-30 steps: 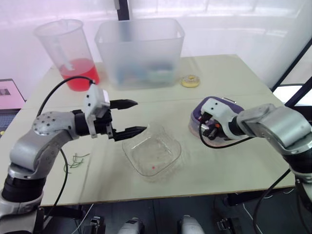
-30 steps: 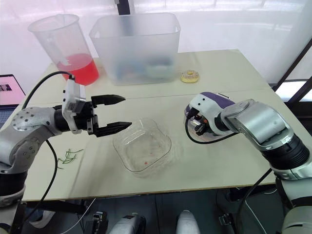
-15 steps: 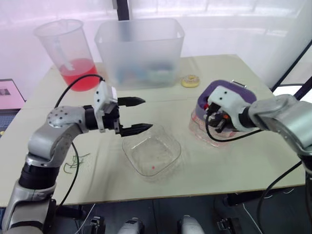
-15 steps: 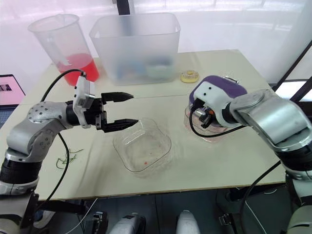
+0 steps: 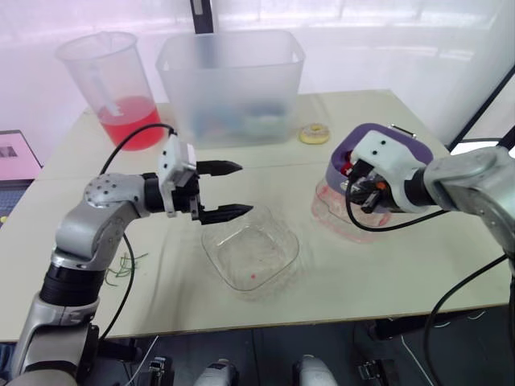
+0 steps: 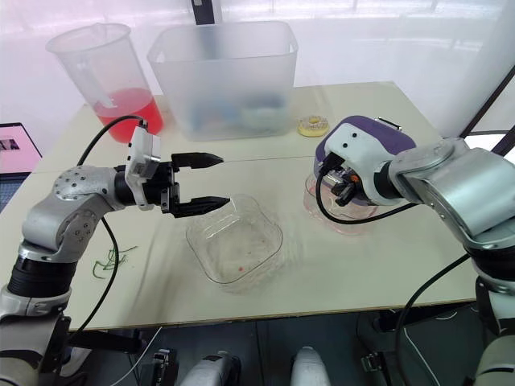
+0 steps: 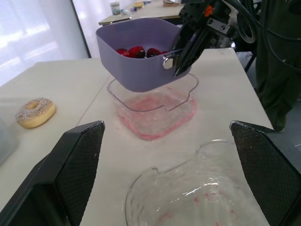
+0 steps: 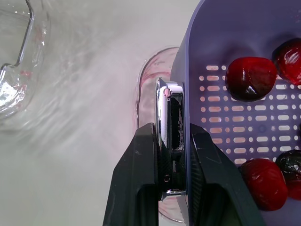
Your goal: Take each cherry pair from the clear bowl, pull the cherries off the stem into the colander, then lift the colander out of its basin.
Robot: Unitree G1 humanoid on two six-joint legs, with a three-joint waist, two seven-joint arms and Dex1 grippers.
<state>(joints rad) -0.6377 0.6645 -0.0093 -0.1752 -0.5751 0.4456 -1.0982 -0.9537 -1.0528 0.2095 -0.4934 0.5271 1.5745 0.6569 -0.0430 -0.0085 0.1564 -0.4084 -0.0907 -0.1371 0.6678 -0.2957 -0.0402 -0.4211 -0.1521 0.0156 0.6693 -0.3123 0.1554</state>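
Cherries (image 8: 250, 78) sit inside colander (image 7: 136, 70), plain from wrist views.

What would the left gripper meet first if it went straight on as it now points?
Probably the purple colander, held by the right gripper above its basin; the left gripper should pass over the clear bowl, though depth is uncertain.

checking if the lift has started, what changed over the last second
The right gripper, shut on the purple colander at its metal handle, has raised it out of the pink-stained basin; it now hangs above the basin with cherries inside. The left gripper shifted slightly to the robot's right, by the clear bowl, still open. Bowl, basin, doughnut, beaker and tub stayed put.
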